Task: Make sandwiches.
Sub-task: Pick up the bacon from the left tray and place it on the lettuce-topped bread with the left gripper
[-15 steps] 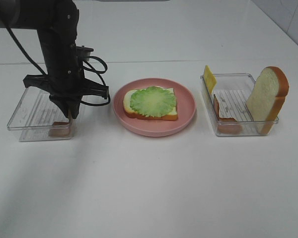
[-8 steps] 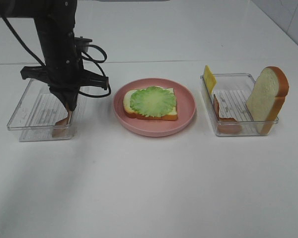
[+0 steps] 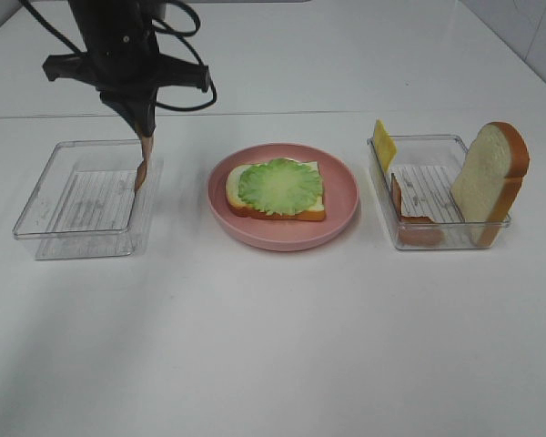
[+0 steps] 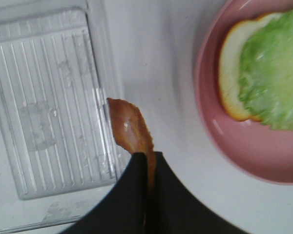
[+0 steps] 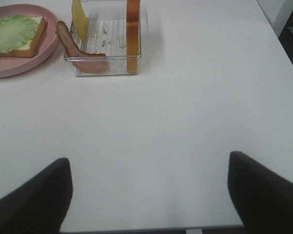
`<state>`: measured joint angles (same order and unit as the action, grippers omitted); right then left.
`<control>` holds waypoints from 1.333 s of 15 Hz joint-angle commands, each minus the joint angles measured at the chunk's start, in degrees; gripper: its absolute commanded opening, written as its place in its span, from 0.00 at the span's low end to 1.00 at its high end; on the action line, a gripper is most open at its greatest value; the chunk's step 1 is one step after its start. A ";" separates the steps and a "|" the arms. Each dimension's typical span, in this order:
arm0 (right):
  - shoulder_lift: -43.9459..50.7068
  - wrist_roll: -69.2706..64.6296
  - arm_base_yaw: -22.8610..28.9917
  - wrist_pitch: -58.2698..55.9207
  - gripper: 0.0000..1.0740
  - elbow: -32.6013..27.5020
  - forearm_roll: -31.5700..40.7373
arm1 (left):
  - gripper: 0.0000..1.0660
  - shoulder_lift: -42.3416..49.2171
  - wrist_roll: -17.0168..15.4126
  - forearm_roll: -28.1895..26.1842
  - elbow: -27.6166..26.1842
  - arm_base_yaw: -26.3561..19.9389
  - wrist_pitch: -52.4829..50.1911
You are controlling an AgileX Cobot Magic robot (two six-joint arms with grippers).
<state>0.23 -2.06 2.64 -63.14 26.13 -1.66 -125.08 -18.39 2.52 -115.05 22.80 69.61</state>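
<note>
The overhead camera cuts the left arm off at the top edge, and the right arm is outside that view altogether; I only get the right gripper [image 5: 149,197] from its own wrist camera, where two dark fingers [image 5: 34,200] sit at the picture's lower corners, spread wide with nothing but bare table [image 5: 151,122] between them. The left gripper [image 3: 144,135] has its fingers pressed together on the top end of a bacon strip [image 3: 142,168], and that pinched end is swallowed between the black pads [image 4: 132,195], so I cannot see how much of it is inside. The strip hangs down, reddish-brown and slightly curved, over the right-hand wall of the left tray [image 3: 45,196], its lower tip near the rim; I cannot tell whether it touches the plastic. The half-built sandwich [image 3: 278,189] lies in the middle of the pink plate [image 3: 344,196], between the two trays: a white bread slice [image 3: 233,189] with tan crust, mostly covered by a ruffled green lettuce leaf [image 3: 280,185]. In the right tray [image 3: 428,138] a second bread slice [image 3: 491,177] leans upright at the far-right end, a yellow cheese slice [image 3: 383,143] stands at the opposite back corner, and another bacon piece [image 3: 409,218] slumps against the wall, blurred by the clear plastic.
</note>
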 commanded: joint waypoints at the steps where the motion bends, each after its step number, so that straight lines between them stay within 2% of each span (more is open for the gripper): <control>1: 1.66 0.52 -0.29 0.06 0.79 -0.17 -0.23 | 0.00 0.92 0.23 -4.53 -7.45 0.34 5.73; 4: 1.66 0.52 -0.29 0.06 0.79 -0.17 -0.23 | 0.00 0.92 0.23 -9.34 -11.34 0.40 2.12; 7: 1.66 0.52 -0.29 0.06 0.79 -0.17 -0.23 | 0.00 0.40 0.23 -20.00 -11.69 0.57 -4.81; 8: 1.66 0.52 -0.29 0.06 0.79 -0.17 -0.23 | 0.00 0.17 0.34 -21.60 -11.69 0.69 -5.73; 9: 1.66 0.52 -0.29 0.06 0.79 -0.17 -0.23 | 0.00 -1.09 3.90 -27.62 -11.69 1.38 -8.48; 11: 1.66 0.52 -0.29 0.06 0.79 -0.17 -0.23 | 0.00 -2.46 6.47 -31.46 -11.69 2.01 -9.97; 12: 1.66 0.52 -0.29 0.06 0.79 -0.17 -0.23 | 0.00 -2.92 7.05 -33.00 -11.69 2.29 -10.43; 13: 1.60 0.52 -0.29 0.06 0.79 -0.17 -0.23 | 0.00 -4.98 7.62 -37.18 -11.69 3.04 -12.15; 17: 1.55 0.52 -0.29 0.06 0.79 -0.17 -0.23 | 0.00 -9.05 8.77 -44.12 -11.69 3.32 -14.15; 18: 1.55 0.52 -0.29 0.06 0.79 -0.17 -0.23 | 0.00 -11.80 11.29 -49.56 -11.69 3.32 -14.95; 20: 1.55 0.52 -0.29 0.06 0.79 -0.17 -0.23 | 0.00 -13.75 12.55 -52.54 -11.69 3.32 -15.53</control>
<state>0.23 -2.06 2.64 -63.14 26.13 -1.66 -138.66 -6.53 -48.47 -126.51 25.67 54.83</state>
